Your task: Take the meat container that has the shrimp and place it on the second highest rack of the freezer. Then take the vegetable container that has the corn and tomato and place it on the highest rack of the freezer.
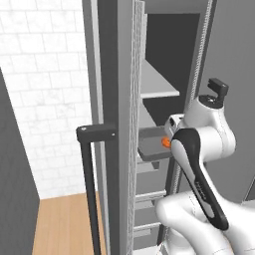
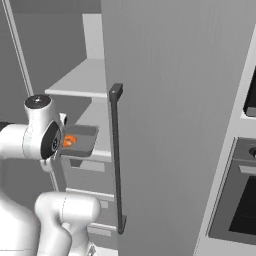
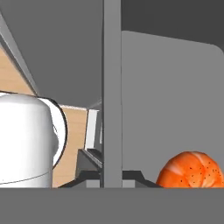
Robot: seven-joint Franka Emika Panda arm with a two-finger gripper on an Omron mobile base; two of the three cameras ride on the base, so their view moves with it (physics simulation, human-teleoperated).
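Dark grey meat container (image 1: pixel 152 145) with orange shrimp (image 1: pixel 166 142) inside, at front edge of lower of two pale shelves in open freezer (image 2: pixel 165 100), partly overhanging. End effector (image 3: pixel 112 177) pinched nearly shut on tray's near rim, judging by hand view. First placement judged almost done: release and withdrawal left, maybe push deeper. Upper shelf (image 1: pixel 157 84) bare; vegetable container step not yet started.

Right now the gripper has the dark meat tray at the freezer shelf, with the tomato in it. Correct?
Not quite: the meat container holds the orange shrimp, not a tomato. The hand view shows it clearly. The tray is indeed at the freezer shelf, gripper shut on its rim.
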